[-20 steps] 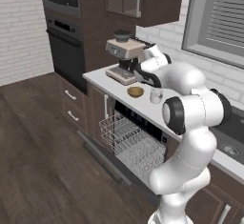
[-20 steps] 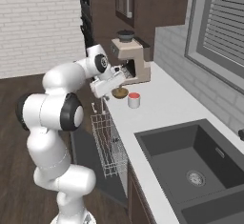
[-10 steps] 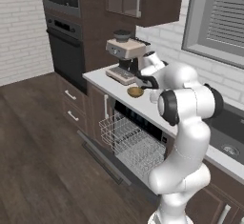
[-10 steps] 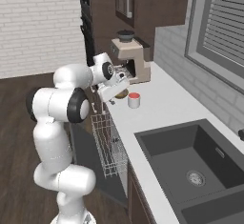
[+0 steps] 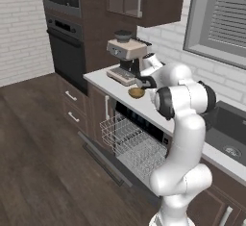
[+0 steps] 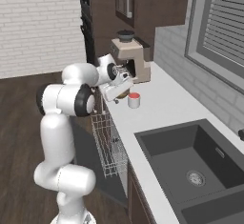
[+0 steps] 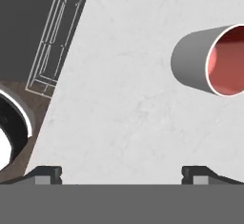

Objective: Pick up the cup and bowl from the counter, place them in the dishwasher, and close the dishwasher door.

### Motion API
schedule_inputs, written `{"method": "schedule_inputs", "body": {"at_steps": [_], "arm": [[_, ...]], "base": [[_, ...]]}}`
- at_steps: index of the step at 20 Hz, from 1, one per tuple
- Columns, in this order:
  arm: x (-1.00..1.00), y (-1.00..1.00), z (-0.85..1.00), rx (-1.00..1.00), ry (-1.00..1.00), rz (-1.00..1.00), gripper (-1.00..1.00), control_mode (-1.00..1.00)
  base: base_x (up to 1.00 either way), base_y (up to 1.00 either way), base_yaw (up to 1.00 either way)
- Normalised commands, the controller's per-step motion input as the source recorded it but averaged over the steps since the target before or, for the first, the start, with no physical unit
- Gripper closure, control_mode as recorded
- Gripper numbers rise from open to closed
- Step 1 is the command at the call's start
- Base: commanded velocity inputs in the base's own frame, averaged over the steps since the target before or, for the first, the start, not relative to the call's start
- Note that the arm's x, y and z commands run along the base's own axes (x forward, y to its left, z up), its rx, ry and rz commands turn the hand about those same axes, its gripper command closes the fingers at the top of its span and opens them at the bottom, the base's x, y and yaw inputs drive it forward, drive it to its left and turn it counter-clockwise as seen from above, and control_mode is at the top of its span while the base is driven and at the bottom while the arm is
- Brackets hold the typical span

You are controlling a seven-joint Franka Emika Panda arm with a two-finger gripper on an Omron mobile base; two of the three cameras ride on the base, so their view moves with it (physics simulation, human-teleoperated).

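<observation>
The gripper [image 7: 121,173] hangs low over the worktop [image 7: 124,104] with its jaws spread wide and nothing between them; the cup [image 7: 209,61] stands off to one side, the bowl [image 5: 137,92] near the coffee machine [image 5: 126,56]. To do this well, I'd centre over the cup before lowering, then close around its wall rather than clipping its rim.

A home kitchen, likely: wall oven [image 5: 66,52], sink [image 6: 190,163], dishwasher [image 5: 137,145], espresso machine [image 5: 124,60]
</observation>
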Motion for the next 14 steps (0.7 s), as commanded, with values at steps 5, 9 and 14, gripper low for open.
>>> {"method": "schedule_inputs", "body": {"at_steps": [5,9,14], "arm": [[0.34,-0.2,-0.33,0.0,-0.01,-0.03,-1.0,-1.0],[0.2,-0.11,-0.23,0.0,-0.05,-0.03,-1.0,-1.0],[0.37,-0.01,-0.06,0.0,-0.01,-0.02,-1.0,-1.0]], "base": [[0.0,0.0,0.0],[0.0,0.0,0.0],[0.0,0.0,0.0]]}}
